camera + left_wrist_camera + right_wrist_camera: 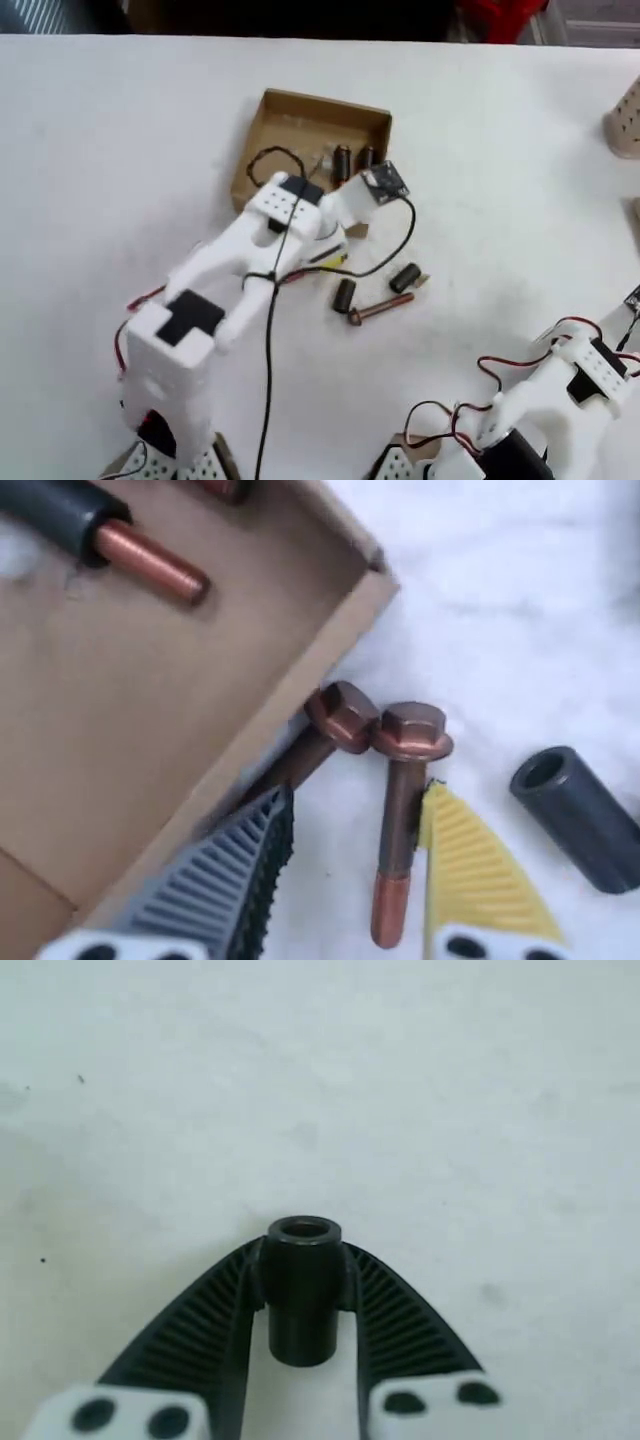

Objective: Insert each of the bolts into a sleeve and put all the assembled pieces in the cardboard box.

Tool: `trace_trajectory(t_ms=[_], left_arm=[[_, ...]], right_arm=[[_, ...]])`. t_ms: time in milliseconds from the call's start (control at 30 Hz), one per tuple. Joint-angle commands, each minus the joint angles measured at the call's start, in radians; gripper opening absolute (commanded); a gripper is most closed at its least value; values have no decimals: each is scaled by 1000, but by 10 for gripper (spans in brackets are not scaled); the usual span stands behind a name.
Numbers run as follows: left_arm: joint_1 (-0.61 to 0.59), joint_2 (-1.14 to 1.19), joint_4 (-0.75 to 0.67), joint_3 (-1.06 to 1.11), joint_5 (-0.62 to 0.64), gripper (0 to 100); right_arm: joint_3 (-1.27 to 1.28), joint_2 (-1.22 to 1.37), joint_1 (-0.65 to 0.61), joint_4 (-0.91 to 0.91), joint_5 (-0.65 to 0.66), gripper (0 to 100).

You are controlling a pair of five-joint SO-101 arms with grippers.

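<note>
White worktop [120, 150]. Cardboard box [300, 125] in the upper centre of the high view, open side up. Two dark boxed pieces near its right wall, one [342, 160] just beside its neighbour [367, 157].

Left arm [230, 260] stretched from the lower left of the frame up to the box's lower right corner. Left pincer [360, 795] partly open, low over the worktop just outside the box wall [300, 680]. Grey finger [230, 870] next to the wall, yellow finger [470, 870] farther out. First bolt [400, 820] copper, flat on the worktop between the two fingers, not gripped. Shank just beside the yellow finger, contact hard to tell. Second bolt [335, 725] head to head with the first, shank along the box wall and under the grey finger. One boxed piece [60, 510] in the left wrist view too, copper end sticking out of its black sleeve. Loose sleeve [580, 815] on its side on the worktop, beyond the yellow finger.

Centre of the high view, below the box: dark sleeve [344, 295], another dark sleeve [404, 277] to its right, third bolt [380, 308] lying just below both.

Right arm [560, 390] in the lower right of the high view, well apart from the box. Right pincer [302, 1260] closed on a held sleeve [302, 1305], black, a ribbed finger [210, 1330] tight on each side, open bore facing away from the wrist, bare worktop beyond it.
</note>
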Motion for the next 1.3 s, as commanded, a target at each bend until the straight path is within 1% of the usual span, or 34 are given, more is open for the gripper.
trace_trajectory(t_ms=[0, 100, 233, 300, 433, 667, 800, 900, 967, 1033, 1067, 1100, 1267], left_arm=[[4, 87, 60, -161, -9, 221], [8, 110, 64, -198, 49, 221], [38, 110, 68, -195, 107, 221], [61, 110, 86, -190, 110, 213], [102, 113, 95, -184, 106, 158], [97, 117, 86, -190, 103, 151], [62, 119, 55, -184, 109, 146], [54, 120, 84, -183, 109, 142], [56, 120, 101, -183, 109, 91], [64, 120, 103, -183, 110, 11], [64, 120, 104, -181, 117, 19], [64, 114, 109, -166, 146, 29], [58, 101, 129, -130, 318, 20]], right_arm=[[-6, -38, -12, -15, 15, 17], [-6, -38, -12, -15, 15, 17], [-6, -38, -12, -16, 15, 17], [-6, -38, -12, -16, 15, 17], [-6, -38, -12, -16, 15, 17], [-6, -38, -12, -16, 15, 17], [-6, -38, -12, -16, 15, 17], [-6, -38, -12, -16, 15, 17], [-6, -38, -12, -16, 15, 17], [-6, -38, -12, -15, 15, 17], [-6, -38, -12, -13, 15, 17], [-6, -38, -12, -12, 15, 17], [-6, -38, -12, -12, 15, 17]])
